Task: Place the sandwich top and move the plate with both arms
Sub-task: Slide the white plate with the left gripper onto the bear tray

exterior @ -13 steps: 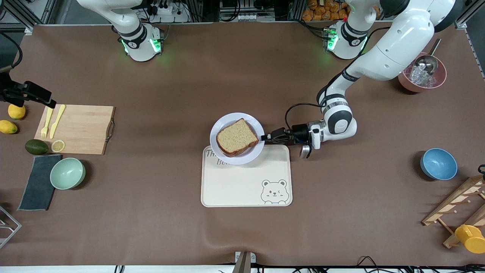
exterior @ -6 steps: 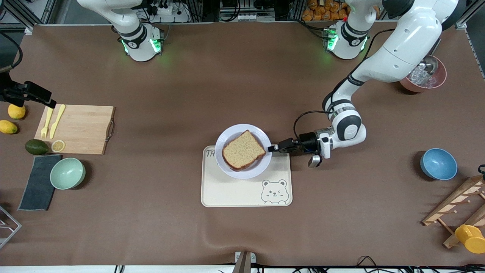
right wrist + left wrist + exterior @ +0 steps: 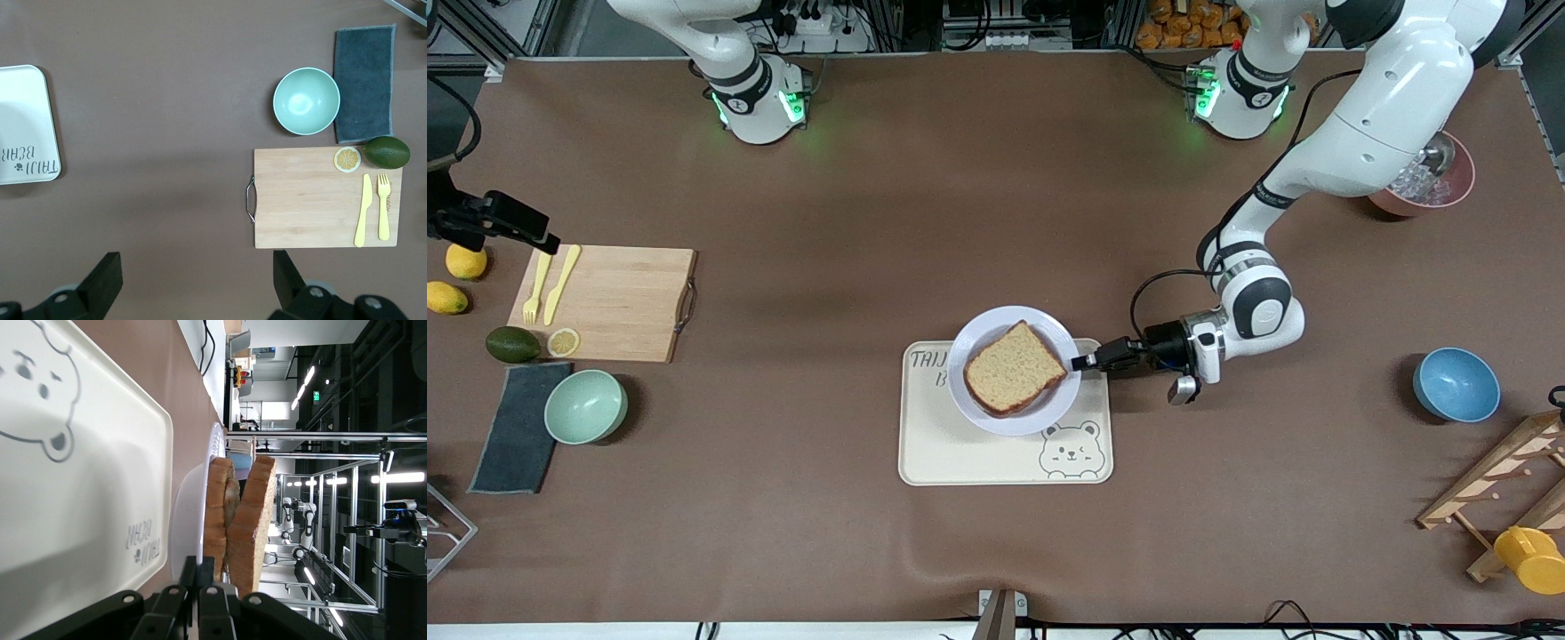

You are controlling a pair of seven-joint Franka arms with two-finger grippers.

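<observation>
Brown matte table, left tool (image 3: 1083, 362) pinching round plate's (image 3: 971, 402) rim, right tool (image 3: 197, 280) spread.

I can't read all the lettering on the tray (image 3: 960, 449); the plate (image 3: 969, 342) covers part of it. The left arm hides a bit of the pink bowl's edge. My right gripper (image 3: 197, 283) shows only its two fingertips, cut off at the frame edge.
</observation>
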